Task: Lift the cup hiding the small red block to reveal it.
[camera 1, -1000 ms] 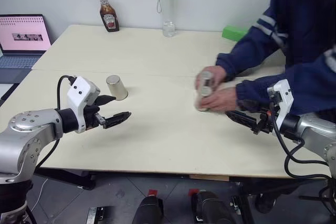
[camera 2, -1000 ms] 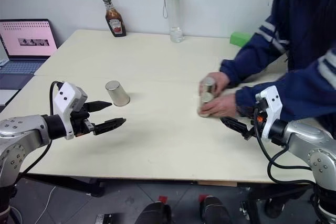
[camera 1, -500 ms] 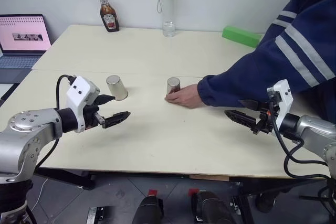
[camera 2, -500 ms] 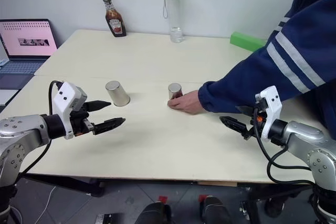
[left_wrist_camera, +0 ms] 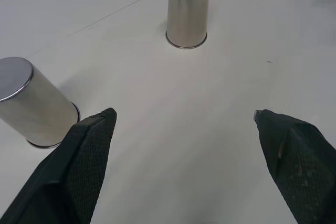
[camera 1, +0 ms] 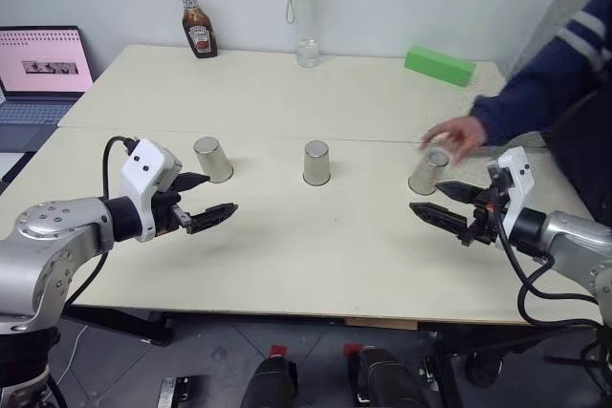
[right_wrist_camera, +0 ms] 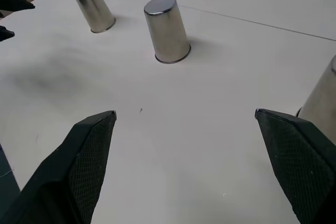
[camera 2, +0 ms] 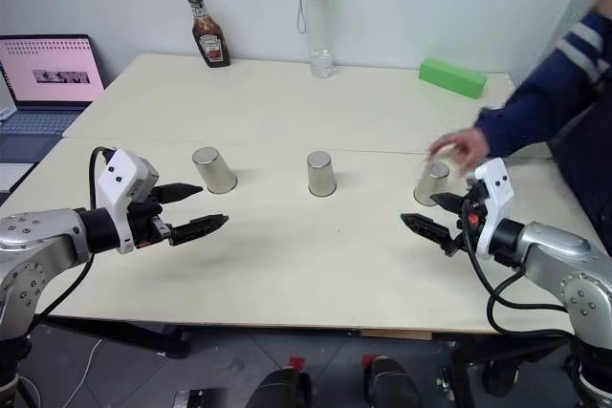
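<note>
3 cups upside down in a row; L gripper & R gripper both spread, empty.

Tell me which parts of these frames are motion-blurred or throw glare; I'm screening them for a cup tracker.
In both eye views the person's hand and the right cup under it are smeared by motion; the middle cup and left cup are crisp. In the wrist views the metal cups carry soft highlights, no harsh glare; table shadows are faint.

Ketchup bottle, clear bottle, green block, laptop
</note>
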